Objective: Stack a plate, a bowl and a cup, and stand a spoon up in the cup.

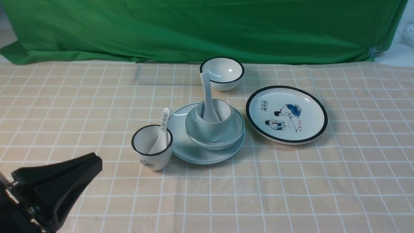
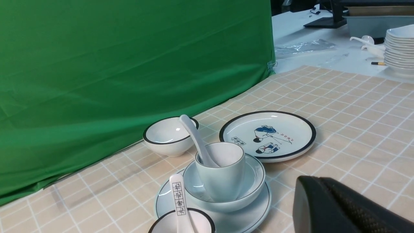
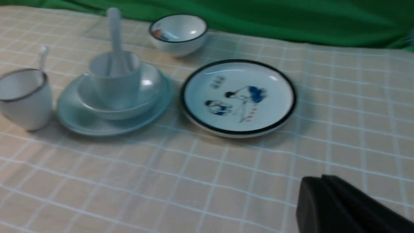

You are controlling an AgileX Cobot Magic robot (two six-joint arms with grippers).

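I am seeing the spoon (image 1: 207, 97) standing in the cup (image 1: 213, 124), inside the bowl (image 1: 226, 136) on the plate (image 1: 194, 145). Both grippers, left gripper (image 1: 77, 171) and right gripper (image 3: 323, 197), are closed and empty; I am keeping them clear of the stack.

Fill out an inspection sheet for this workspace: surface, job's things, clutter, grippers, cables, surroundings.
Surface: checked beige tablecloth, flat.
Job's things: plate carries the bowl; cup sits in the bowl; spoon stands in the cup.
Clutter: printed cup holding a lettered spoon; black-rimmed bowl; cartoon plate.
Grippers: left gripper shut, empty, raised above the table; right gripper shut, empty.
Cables: nothing seen.
Surroundings: green cloth behind; stacked white dishes on a side table.
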